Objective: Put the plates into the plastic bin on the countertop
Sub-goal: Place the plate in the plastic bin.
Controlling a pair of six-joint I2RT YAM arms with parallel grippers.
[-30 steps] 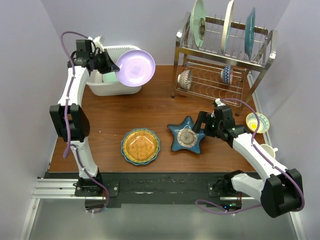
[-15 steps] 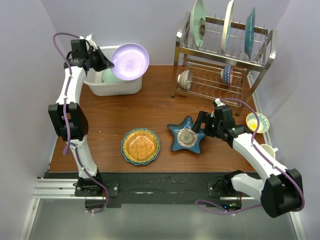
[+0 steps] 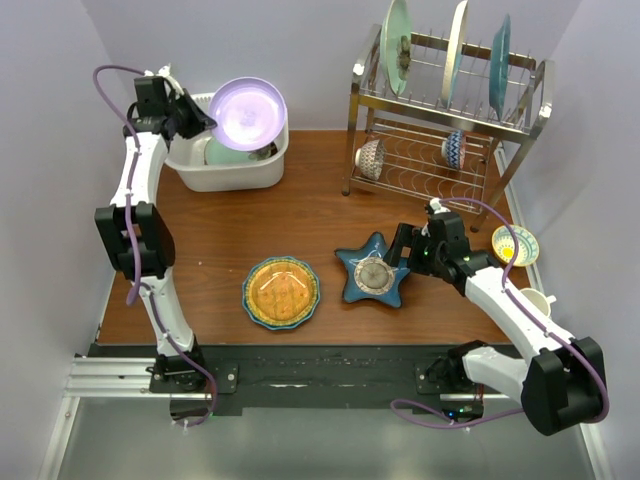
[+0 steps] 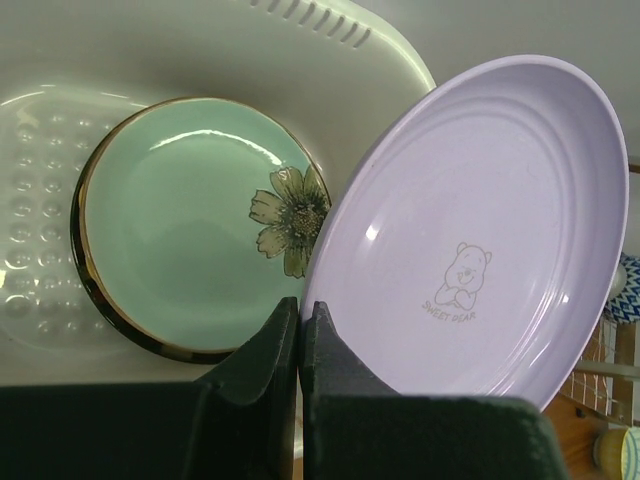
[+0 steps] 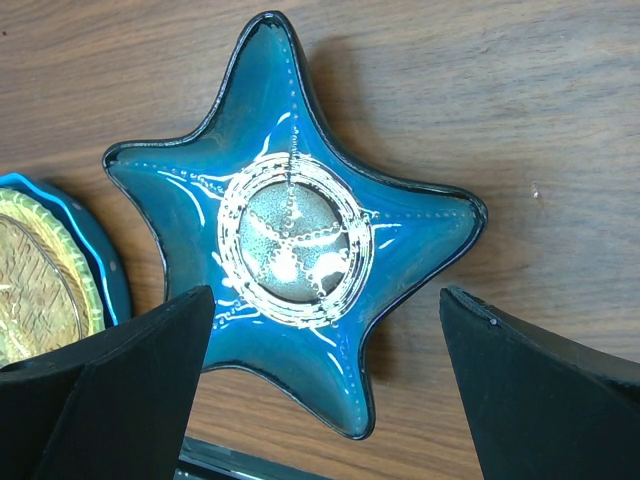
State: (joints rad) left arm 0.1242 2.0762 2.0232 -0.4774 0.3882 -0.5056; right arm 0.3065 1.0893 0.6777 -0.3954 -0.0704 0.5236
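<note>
left claw [image 4: 300, 330]: pinched on the lower rim of the lavender plate [image 4: 480, 230], fingers pressed almost together with the rim between them
lavender plate: held up tilted above the right part of the plastic bin [image 3: 225, 178], not touching it, upper edge leaning out past the bin's far right corner
plastic bin: back-left corner of the countertop [image 3: 300, 215]; held one green flower plate [image 4: 180, 220] lying flat on its floor, left of the lavender one
right claw [image 5: 325, 300]: spread wide, low over the star plate [image 5: 290, 240], one finger each side; contact could not be told
star plate: flat on the wood, centre-right, left arm near the amber plate [image 3: 281, 292] but apart
amber plate: flat, near the black front edge
open room: bare wood between the bin and the two flat plates, and a lane between bin and wire rack [image 3: 450, 110]
wire rack: back right; three upright plates [image 3: 457, 40] in the top tier, two bowls [image 3: 370, 157] on the lower tier
right edge: small bowl [image 3: 515, 245] and mug [image 3: 535, 300] beside the right arm
</note>
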